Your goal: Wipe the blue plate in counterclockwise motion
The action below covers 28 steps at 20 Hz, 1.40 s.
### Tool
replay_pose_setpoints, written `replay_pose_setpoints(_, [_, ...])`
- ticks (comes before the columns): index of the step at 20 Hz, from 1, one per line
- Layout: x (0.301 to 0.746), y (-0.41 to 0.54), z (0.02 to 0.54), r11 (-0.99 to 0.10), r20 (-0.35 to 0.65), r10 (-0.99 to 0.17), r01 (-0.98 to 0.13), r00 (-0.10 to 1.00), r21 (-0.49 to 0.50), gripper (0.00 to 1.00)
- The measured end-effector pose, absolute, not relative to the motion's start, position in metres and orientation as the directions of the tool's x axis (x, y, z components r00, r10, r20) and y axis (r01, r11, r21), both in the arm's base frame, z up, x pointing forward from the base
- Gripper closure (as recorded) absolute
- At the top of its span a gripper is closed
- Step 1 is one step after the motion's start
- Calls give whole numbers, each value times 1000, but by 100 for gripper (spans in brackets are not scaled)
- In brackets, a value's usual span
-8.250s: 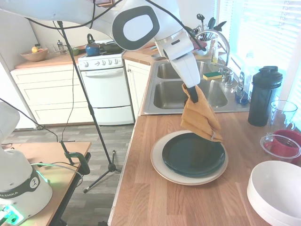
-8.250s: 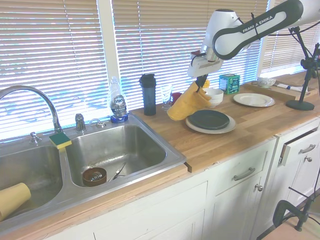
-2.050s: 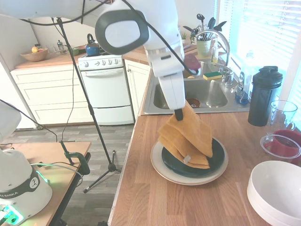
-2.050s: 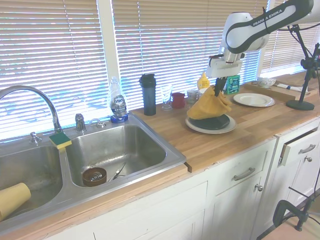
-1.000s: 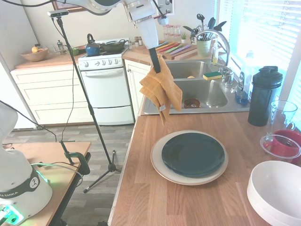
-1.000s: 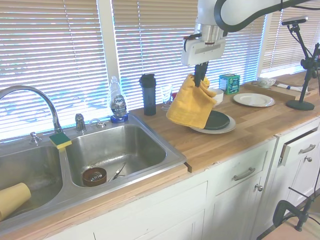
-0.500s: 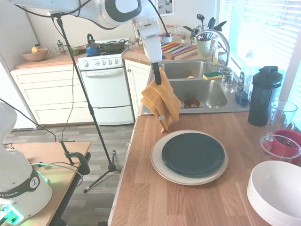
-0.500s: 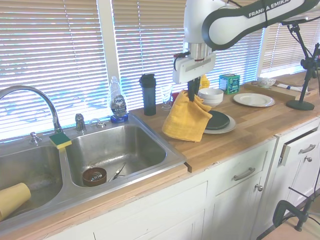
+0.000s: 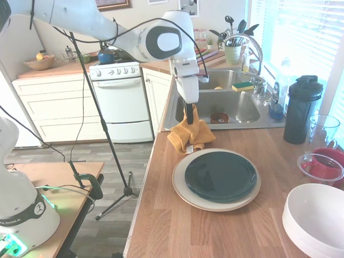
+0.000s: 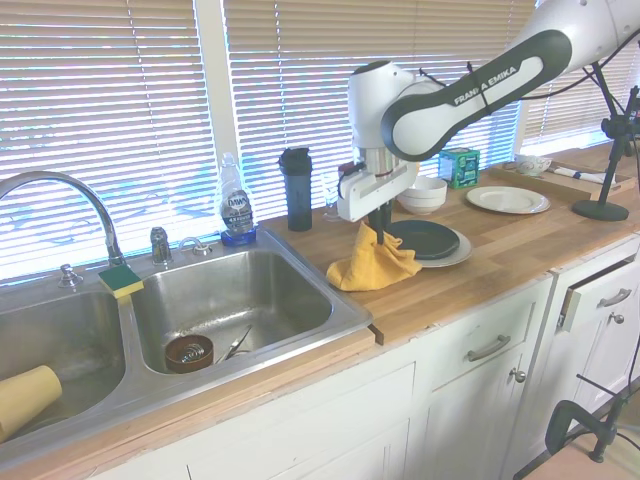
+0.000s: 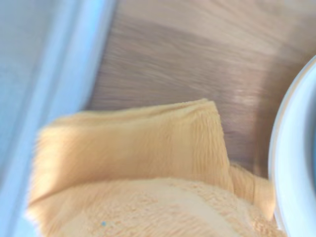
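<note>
I've got the gripper [image 9: 188, 115] pinched on the yellow cloth [image 9: 191, 136] – bunched on the worktop [image 9: 215, 226] above-left of the blue plate [image 9: 221, 176], frame centre. Risk: cloth drags onto the sink [image 9: 215, 110] edge – slips in.

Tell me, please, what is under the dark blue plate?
The blue plate lies on a larger beige plate, which rests on the wooden counter. Only the beige rim shows; its middle is covered, so anything between the plates cannot be seen.

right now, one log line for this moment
gripper: shut on yellow cloth | cloth: bunched on counter by sink | blue plate: bare, on beige plate
</note>
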<state>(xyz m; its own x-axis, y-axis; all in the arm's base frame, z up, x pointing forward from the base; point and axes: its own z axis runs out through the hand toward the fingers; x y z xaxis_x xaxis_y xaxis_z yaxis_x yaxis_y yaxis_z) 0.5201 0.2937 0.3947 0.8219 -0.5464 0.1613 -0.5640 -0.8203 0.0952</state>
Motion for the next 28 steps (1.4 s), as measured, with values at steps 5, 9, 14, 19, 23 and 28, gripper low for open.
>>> replay_pose_setpoints(5, [512, 292, 361, -839, 167, -514, -534, 841, 105, 100])
replay_pose_setpoints(9, [489, 293, 342, -860, 180, -480, -501, 858, 93, 100])
replay_pose_setpoints(14, [478, 276, 343, -844, 214, -521, -536, 826, 16, 0])
replay_pose_setpoints(19, [461, 260, 348, -838, 257, -532, -546, 807, -22, 0])
replay_pose_setpoints(23, [456, 260, 346, -839, 270, -527, -543, 806, -18, 0])
replay_pose_setpoints(28, [452, 259, 348, -840, 276, -527, -541, 803, -30, 0])
